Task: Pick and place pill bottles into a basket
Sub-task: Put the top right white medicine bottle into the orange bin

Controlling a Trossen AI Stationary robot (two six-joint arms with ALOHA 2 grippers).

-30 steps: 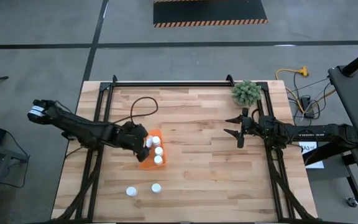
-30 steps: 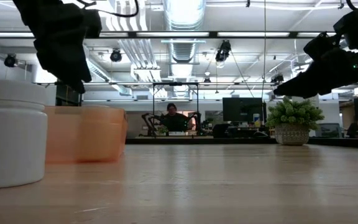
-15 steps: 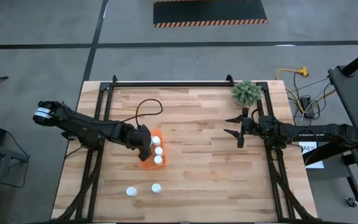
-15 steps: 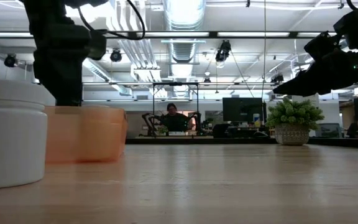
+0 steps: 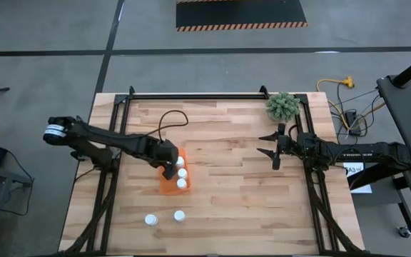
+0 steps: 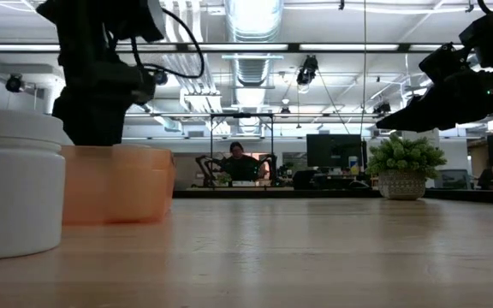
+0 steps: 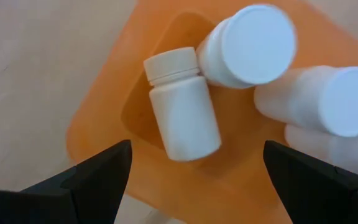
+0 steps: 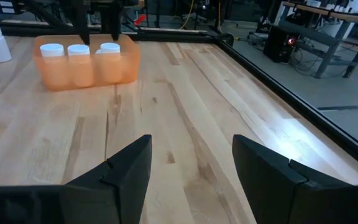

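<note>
Two pill bottles point(image 5: 151, 219) point(image 5: 179, 215) stand on the desk point(image 5: 248, 200) nearest the front edge, well apart from the basket point(image 5: 165, 187). Left hand point(image 7: 191, 171) hangs over the basket's far end, fingers spread, holding nothing. One bottle point(image 7: 182, 113) lies on its side below it, touching an upright one point(image 7: 248, 45). Judgement: go down to the bottle lying in the basket. Right hand point(image 5: 271, 151) idles beyond, spread, empty, near the plant point(image 5: 282, 106).
</note>
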